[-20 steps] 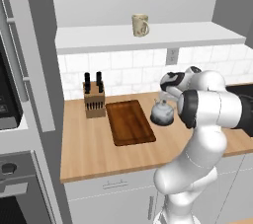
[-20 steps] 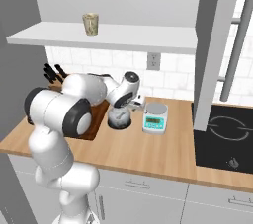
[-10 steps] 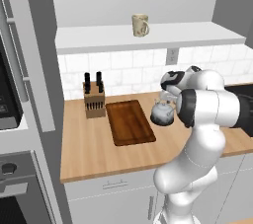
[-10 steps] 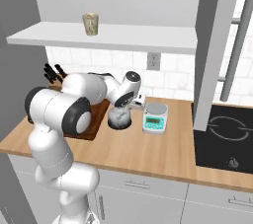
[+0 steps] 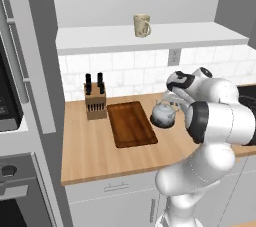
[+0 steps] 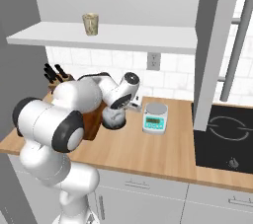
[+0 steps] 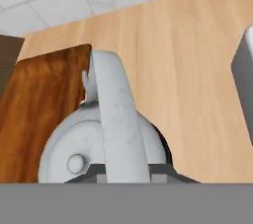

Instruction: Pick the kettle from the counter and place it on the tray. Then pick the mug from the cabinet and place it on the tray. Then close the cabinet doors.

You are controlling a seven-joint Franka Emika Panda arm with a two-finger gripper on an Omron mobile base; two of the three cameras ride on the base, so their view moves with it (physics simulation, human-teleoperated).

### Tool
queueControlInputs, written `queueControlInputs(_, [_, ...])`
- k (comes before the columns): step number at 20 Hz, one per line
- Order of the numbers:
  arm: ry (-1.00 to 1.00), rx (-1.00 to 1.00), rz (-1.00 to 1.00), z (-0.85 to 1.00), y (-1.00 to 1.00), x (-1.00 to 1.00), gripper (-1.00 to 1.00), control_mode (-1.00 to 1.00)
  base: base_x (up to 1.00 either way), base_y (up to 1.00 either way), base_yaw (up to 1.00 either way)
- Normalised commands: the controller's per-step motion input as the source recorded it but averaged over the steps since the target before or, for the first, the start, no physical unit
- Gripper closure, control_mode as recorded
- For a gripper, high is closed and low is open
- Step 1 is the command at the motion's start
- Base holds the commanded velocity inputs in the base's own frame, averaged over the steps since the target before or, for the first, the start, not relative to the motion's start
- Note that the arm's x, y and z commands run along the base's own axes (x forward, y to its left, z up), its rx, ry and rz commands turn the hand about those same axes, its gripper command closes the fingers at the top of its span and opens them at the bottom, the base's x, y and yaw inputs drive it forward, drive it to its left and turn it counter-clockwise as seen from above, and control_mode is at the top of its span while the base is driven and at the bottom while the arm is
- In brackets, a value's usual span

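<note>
My gripper (image 5: 170, 102) is shut on the arched handle of the grey kettle (image 5: 162, 115), holding it just off the wood counter (image 5: 100, 153) by the right edge of the dark-brown tray (image 5: 131, 123). From the right, the kettle (image 6: 114, 118) hangs under the gripper (image 6: 123, 105) beside the tray (image 6: 92, 122). In the hand view the kettle (image 7: 106, 146) sits directly below, its spout side over the tray (image 7: 39, 114). The cream mug (image 5: 142, 25) stands on the cabinet's pale shelf (image 5: 165, 37). A grey cabinet door (image 5: 37, 51) stands swung open at the left.
A light-wood knife block (image 5: 95, 102) stands left of the tray. A small kitchen scale (image 6: 154, 118) sits right of the kettle, with a black cooktop (image 6: 225, 139) beyond it. An oven column (image 5: 10, 121) is at the far left. A second grey panel (image 6: 215, 45) hangs at the right.
The gripper has carried the kettle a little to the left, closer to the tray's right edge. Everything else is unmoved.
</note>
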Motion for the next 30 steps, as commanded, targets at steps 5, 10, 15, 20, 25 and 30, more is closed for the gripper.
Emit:
queueControlInputs(5, [-0.13, 0.12, -0.02, 0.33, 0.42, -0.60, 1.00, -1.00, 0.00, 0.00, 0.00])
queueControlInputs(10, [-0.15, 0.00, -0.12, 0.44, 0.70, -0.22, 1.00, -1.00, 0.00, 0.00, 0.00])
queueControlInputs(15, [-0.09, -0.09, -0.24, 0.17, 0.86, 0.19, 1.00, -1.00, 0.00, 0.00, 0.00])
queueControlInputs(20, [0.00, -0.08, -0.22, 0.00, 0.64, 0.60, 1.00, -1.00, 0.00, 0.00, 0.00])
queueControlInputs(25, [0.02, -0.01, -0.09, 0.00, 0.38, 0.45, 1.00, -1.00, 0.00, 0.00, 0.00])
queueControlInputs(30, [0.09, 0.01, 0.00, 0.00, 0.19, 0.32, 1.00, -1.00, 0.00, 0.00, 0.00])
